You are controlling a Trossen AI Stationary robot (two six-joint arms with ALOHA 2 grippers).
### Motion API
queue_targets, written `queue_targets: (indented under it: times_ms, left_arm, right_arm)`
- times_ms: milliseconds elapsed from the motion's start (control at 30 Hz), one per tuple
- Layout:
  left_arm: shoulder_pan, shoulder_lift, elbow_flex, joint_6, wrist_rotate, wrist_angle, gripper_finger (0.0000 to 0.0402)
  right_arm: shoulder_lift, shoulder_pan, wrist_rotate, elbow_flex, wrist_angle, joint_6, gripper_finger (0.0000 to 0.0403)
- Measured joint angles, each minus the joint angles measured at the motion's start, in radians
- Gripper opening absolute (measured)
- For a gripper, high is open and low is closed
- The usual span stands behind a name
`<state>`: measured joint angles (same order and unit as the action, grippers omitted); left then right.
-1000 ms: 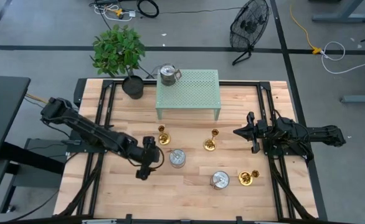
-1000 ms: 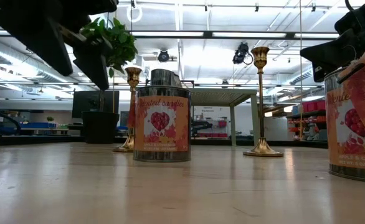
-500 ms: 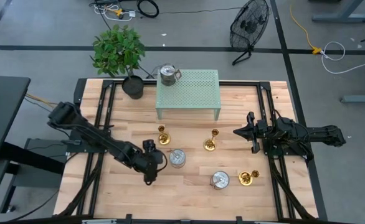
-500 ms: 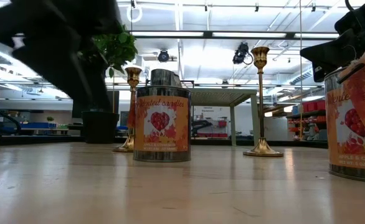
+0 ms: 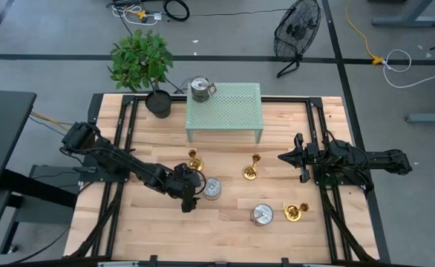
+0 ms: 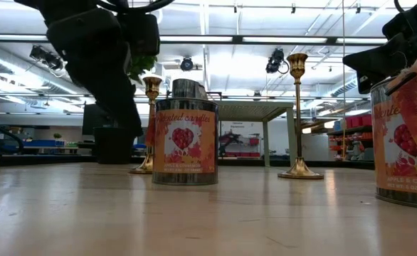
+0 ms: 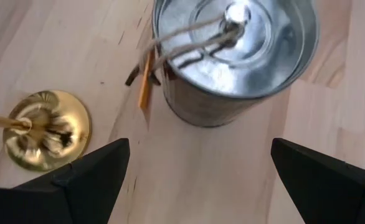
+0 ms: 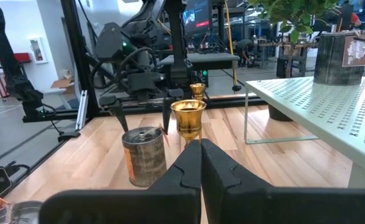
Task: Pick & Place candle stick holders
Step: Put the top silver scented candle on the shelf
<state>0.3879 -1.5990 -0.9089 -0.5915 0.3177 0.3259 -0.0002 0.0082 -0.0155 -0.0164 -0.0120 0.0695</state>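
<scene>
Wooden slat table (image 5: 225, 230), pale planks, dark frame rails along both sides; bare planks lie open along the near edge and the left side. Left gripper (image 5: 190, 194), fingers spread wide, hangs over the table centre-left, its two dark fingers (image 7: 83, 177) flanking bare wood just short of a tin and a brass base. Candle stick holders, three, shiny gold, each with round flared base, thin stem and small cup: first holder (image 5: 194, 162) stands left of centre, just beside the left gripper; second holder (image 5: 251, 170) stands upright near the middle, in front of the rack; third holder (image 5: 296, 212) sits near the right front, its posture hard to read from above. Tin (image 5: 211, 188), round, silver lid with a twine loop, orange heart label, stands between the first two holders and close to the left gripper. Second tin (image 5: 261, 215), similar, stands just beside the third holder. Pale green perforated metal rack (image 5: 225, 111) on legs occupies the far centre, carrying a small metal pot (image 5: 200, 89). Potted plant (image 5: 142, 63) at the far left corner. Right gripper (image 5: 286, 157), fingers pressed together, waits at the right edge, well apart from the holders.
</scene>
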Motion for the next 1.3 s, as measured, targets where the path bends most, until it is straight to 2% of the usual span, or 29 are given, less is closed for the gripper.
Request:
queue_targets:
  times_ms: [400, 667, 833, 1300]
  left_arm:
    - [-0.036, 0.0, -0.002, 0.008, 0.0, -0.052, 0.0399]
    - [-0.038, 0.0, -0.002, 0.084, -0.001, -0.119, 0.0399]
    - [-0.038, 0.0, -0.002, 0.188, 0.001, -0.159, 0.0399]
    - [-0.038, -0.02, -0.003, 0.261, -0.005, -0.223, 0.0399]
  right_arm:
    - [0.0, 0.0, 0.0, 0.0, 0.001, 0.0, 0.0003]
    - [0.0, 0.0, 0.0, 0.0, 0.001, 0.0, 0.0003]
    - [0.0, 0.0, 0.0, 0.0, 0.001, 0.0, 0.0003]
    - [0.0, 0.0, 0.0, 0.0, 0.001, 0.0, 0.0003]
